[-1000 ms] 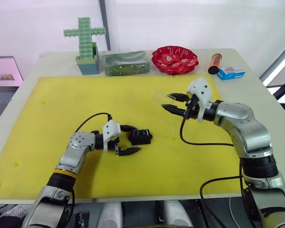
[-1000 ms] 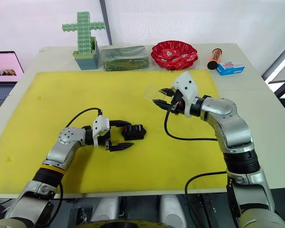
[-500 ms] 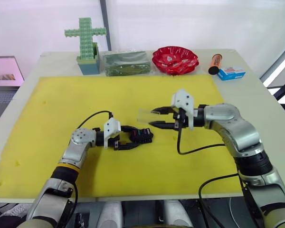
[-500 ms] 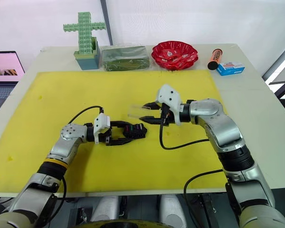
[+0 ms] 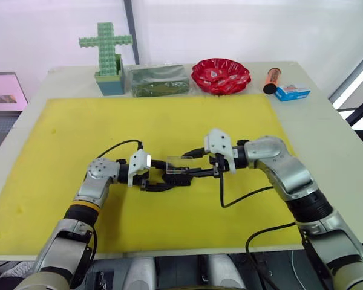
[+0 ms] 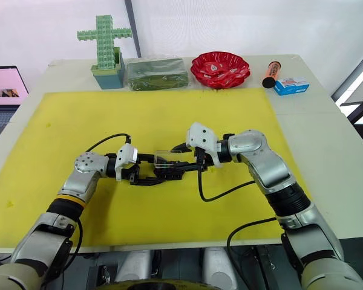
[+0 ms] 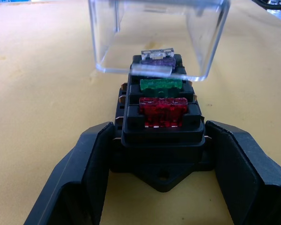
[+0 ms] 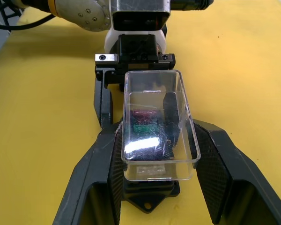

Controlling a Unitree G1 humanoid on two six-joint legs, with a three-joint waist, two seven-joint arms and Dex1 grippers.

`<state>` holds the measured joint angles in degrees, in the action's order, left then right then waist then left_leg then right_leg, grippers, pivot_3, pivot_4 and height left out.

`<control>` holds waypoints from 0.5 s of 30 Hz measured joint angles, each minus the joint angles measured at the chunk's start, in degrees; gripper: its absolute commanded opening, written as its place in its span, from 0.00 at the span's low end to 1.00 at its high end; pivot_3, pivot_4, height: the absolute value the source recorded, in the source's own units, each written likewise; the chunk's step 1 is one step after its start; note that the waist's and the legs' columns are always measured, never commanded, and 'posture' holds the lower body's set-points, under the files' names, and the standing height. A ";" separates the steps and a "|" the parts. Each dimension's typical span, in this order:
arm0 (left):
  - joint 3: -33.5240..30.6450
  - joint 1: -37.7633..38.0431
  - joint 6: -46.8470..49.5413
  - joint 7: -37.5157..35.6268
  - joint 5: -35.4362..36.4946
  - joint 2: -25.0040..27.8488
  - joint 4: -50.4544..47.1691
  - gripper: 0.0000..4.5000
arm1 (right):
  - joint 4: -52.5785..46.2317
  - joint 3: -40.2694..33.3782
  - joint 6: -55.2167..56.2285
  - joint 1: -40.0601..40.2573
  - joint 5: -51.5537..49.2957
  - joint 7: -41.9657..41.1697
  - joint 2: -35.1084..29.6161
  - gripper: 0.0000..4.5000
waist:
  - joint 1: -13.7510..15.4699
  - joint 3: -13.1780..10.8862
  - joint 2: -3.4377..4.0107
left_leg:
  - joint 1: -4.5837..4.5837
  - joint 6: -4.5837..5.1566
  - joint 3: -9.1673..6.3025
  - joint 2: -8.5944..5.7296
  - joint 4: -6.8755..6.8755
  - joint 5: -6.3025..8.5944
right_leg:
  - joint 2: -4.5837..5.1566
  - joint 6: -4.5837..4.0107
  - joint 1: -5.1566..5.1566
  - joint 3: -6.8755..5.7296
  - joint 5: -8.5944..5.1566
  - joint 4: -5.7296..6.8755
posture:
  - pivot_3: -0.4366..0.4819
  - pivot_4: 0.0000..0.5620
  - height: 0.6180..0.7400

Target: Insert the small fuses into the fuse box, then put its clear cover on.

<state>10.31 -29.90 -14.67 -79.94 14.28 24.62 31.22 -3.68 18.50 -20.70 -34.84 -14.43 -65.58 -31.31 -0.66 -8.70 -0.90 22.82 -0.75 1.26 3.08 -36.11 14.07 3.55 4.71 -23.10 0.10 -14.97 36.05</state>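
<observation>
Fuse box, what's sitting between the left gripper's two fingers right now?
In the left wrist view, the black fuse box sits between the left gripper's fingers, with red, green, purple and pale fuses in it.

A pale surface (image 5: 327, 130) carries a yellow mat (image 5: 169, 121), backed by a white wall (image 5: 230, 24) with a dark vertical pole (image 5: 129, 30), and a lit screen (image 5: 3, 90) stands beside it.

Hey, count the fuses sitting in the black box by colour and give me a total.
Fuses in the box, seen from the left wrist view:
Red: 1
Green: 1
Purple: 1
Pale grey: 1
Total: 4
</observation>
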 measured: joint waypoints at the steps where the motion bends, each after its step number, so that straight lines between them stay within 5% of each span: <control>1: 0.00 -0.04 -0.06 -0.06 0.00 0.00 0.06 0.62 | 0.29 0.30 0.27 0.00 0.19 -0.04 0.31 0.40 | 0.00 0.00 0.00 | 0.00 0.00 0.00 0.00 0.00 0.00 | 0.00 0.00 0.00 0.00 0.00 0.00 | 0.48 0.27 1.00; 15: 0.01 -0.24 -1.35 -0.37 -0.04 0.05 0.84 0.62 | 2.72 1.35 2.30 1.11 2.47 -0.60 0.85 0.40 | 0.01 0.00 0.00 | -0.02 0.00 0.00 0.00 0.00 0.00 | 0.00 0.01 0.00 0.00 0.01 0.03 | 0.48 0.27 1.00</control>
<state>10.32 -30.14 -16.02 -80.31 14.25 24.67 32.07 -0.96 19.84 -18.39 -33.73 -11.96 -66.19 -30.46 -0.65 -8.70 -0.90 22.80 -0.75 1.26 3.08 -36.11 14.07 3.55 4.72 -23.09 0.10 -14.96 36.08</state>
